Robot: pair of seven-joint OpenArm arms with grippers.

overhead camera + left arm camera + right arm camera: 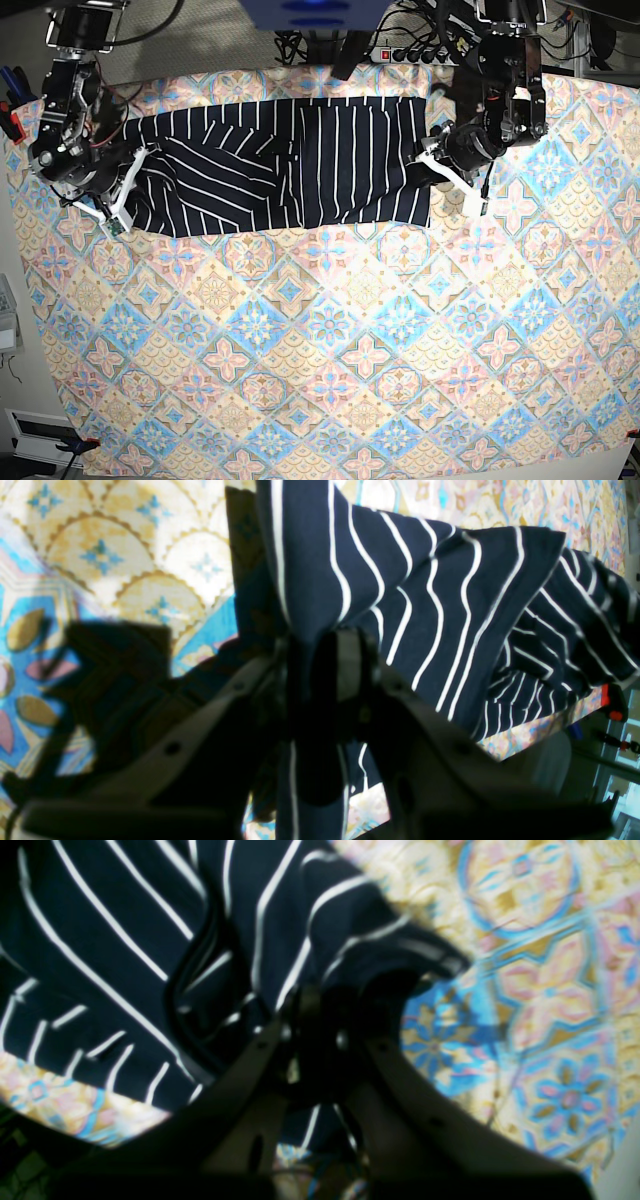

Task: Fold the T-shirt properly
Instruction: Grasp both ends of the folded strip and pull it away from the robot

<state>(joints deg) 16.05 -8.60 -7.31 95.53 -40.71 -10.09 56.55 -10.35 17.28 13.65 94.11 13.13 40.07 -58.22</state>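
T-shirt (285,165) lies on the tablecloth (330,350); both arms' fingers seemingly pinch its opposite ends.

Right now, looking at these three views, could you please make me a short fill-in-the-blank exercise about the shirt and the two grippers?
1. The striped T-shirt lies on a patterned ____.
2. The left gripper is shut on the ____.
3. The T-shirt's thin stripes are ____ in colour.
4. In the base view, the right gripper holds the T-shirt at that view's ____ end.

Missing words: tablecloth; T-shirt; white; left
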